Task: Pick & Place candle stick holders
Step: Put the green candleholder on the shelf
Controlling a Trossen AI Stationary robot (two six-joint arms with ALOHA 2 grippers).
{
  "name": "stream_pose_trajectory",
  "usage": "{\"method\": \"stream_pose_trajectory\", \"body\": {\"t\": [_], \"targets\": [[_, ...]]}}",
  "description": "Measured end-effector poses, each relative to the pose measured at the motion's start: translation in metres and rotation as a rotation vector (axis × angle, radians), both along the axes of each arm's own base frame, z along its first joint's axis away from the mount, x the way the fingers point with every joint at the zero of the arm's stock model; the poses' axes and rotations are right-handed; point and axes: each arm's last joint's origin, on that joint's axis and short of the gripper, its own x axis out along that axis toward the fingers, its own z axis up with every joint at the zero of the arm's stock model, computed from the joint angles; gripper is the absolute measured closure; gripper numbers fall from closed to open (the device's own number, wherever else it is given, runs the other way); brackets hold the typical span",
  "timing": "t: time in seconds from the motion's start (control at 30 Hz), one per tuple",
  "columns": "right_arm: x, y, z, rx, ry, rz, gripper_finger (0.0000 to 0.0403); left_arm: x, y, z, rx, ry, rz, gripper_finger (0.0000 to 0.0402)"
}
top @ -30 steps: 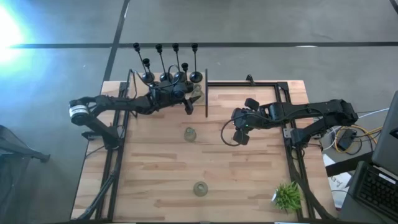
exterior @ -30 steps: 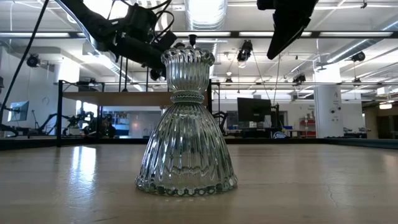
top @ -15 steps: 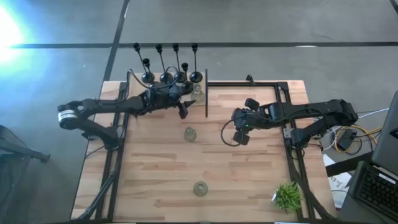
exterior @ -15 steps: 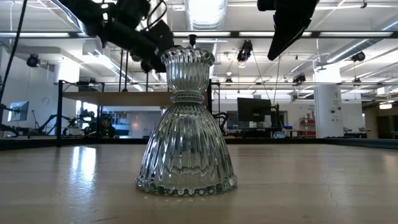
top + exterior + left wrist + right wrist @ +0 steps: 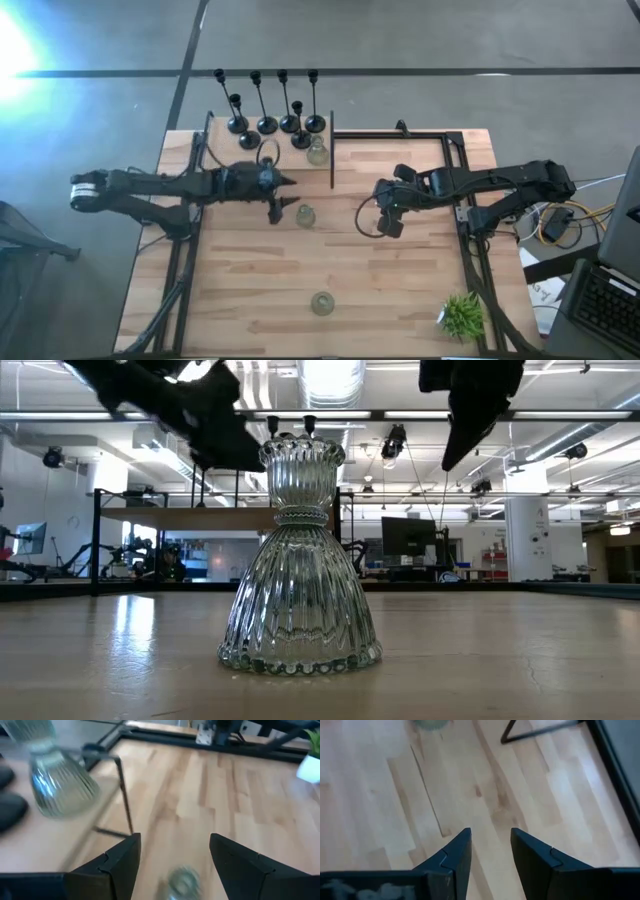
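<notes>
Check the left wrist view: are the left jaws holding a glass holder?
No: the left gripper stands open and empty, with a glass holder on the table beyond it.

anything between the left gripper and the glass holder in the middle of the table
Nothing: in the high view only bare wood separates the open left gripper from the middle glass holder. The left wrist view shows that holder just ahead between the fingers.

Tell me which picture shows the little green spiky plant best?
The high view: the small green spiky plant sits whole at the wooden table's corner. The left wrist view catches only a blurry edge; the low and right wrist views miss it.
</notes>
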Motion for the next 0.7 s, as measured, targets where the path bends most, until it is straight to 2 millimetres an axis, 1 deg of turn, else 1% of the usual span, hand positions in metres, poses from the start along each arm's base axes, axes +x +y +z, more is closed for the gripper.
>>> {"method": "stream_pose_trajectory", "body": {"t": [0.2, 0.37, 0.47, 0.6, 0.7], "targets": [[-0.006, 0.0, -0.02, 0.007, 0.062, -0.014, 0.0282, -0.027, -0.027, -0.022, -0.011, 0.001, 0.02, 0.0161], [-0.008, 0.0, -0.028, 0.016, 0.079, -0.039, 0.0279, -0.042, -0.041, -0.04, 0.003, -0.019, -0.058, 0.0161], [-0.008, 0.0, -0.029, 0.02, 0.076, -0.051, 0.0275, -0.046, -0.045, -0.058, 0.015, 0.007, -0.085, 0.0161], [-0.007, 0.0, -0.029, 0.022, 0.061, -0.052, 0.027, -0.049, -0.045, -0.079, 0.009, -0.011, -0.078, 0.0161], [-0.005, 0.0, -0.025, 0.023, 0.04, -0.05, 0.0268, -0.049, -0.045, -0.09, 0.004, -0.05, -0.076, 0.0161]]}}
